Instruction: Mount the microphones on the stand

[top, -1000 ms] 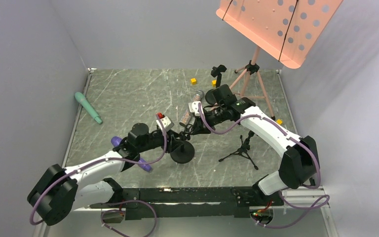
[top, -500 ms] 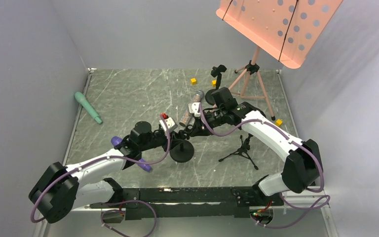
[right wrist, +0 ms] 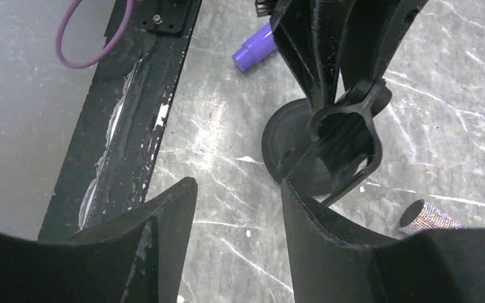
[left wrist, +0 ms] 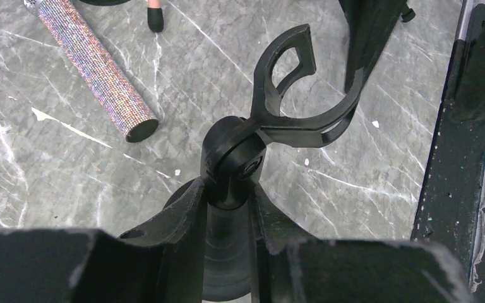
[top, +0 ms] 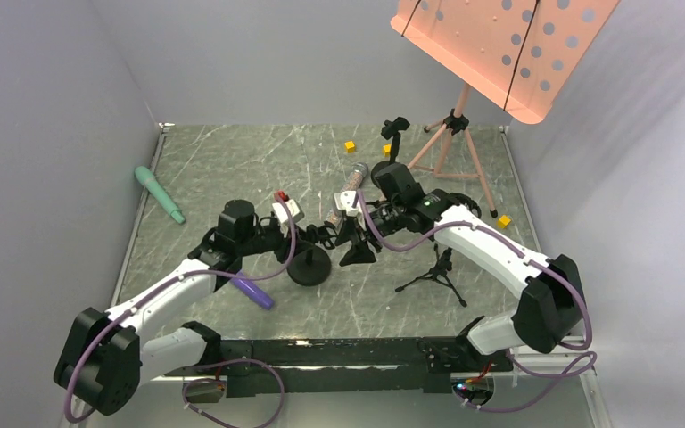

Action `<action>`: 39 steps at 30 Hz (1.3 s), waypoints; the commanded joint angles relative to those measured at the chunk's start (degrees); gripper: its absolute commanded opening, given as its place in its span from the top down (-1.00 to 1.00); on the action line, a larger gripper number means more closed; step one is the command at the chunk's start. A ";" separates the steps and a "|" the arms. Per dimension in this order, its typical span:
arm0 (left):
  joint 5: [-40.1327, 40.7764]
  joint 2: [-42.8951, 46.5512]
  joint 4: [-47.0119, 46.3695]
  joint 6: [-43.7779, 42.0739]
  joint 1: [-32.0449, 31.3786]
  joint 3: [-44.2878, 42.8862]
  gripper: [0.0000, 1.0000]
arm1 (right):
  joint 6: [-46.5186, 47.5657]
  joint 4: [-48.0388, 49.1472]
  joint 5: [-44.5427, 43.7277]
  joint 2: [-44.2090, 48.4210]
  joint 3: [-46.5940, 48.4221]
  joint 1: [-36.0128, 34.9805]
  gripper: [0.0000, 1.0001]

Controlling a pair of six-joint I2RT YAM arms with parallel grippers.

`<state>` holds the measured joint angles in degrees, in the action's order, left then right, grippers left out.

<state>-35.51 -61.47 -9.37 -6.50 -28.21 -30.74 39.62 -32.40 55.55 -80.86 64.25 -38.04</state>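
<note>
Table [top: 223, 160]: all three microphones lie loose, none mounted.
Stand [top: 309, 267]: left gripper [left wrist: 227, 196] clenched on its stem just under the swivel. The clip [left wrist: 309, 129] is tilted and empty.
Glitter microphone [top: 346, 192] lies just beyond the stand, purple microphone [top: 251, 290] beside the left arm, teal microphone [top: 159, 193] well apart at far left.
Right gripper [right wrist: 237, 202]: released, empty, near the clip.
Risks: a push into the tilted clip could swivel it or tip the stand. The right arm could also send the glitter microphone rolling.
</note>
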 commanded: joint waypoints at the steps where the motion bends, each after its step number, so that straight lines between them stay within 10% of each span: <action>1: -6.79 -1.94 0.30 -1.90 1.15 -5.84 0.80 | 1.24 -3.96 0.88 3.70 3.91 1.98 -0.17; 14: 5.99 8.44 -10.72 6.09 -0.92 7.57 0.74 | -4.53 4.45 7.66 11.90 -4.77 11.80 -0.33; 19: 12.63 12.98 -10.25 9.93 -1.78 10.17 -0.17 | -7.47 8.83 10.50 13.97 -9.92 12.24 -0.43; 28: 26.41 29.61 8.41 16.66 -0.85 4.50 -0.98 | -5.41 9.12 11.34 15.89 -12.83 13.60 -0.57; 32: 26.30 27.19 22.81 24.56 11.36 -6.03 -0.99 | -4.23 8.98 10.51 17.44 -14.52 13.83 -0.60; 36: 4.26 17.32 22.10 36.34 35.80 -9.54 -0.99 | -3.33 8.29 9.45 17.76 -15.03 13.96 -0.61; 39: 8.22 10.93 22.53 39.26 47.07 -10.94 -0.99 | -2.61 7.43 8.22 17.97 -14.73 14.07 -0.61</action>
<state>-23.59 -43.97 8.10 23.51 8.16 -40.49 34.65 -25.39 63.92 -64.38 49.36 -24.34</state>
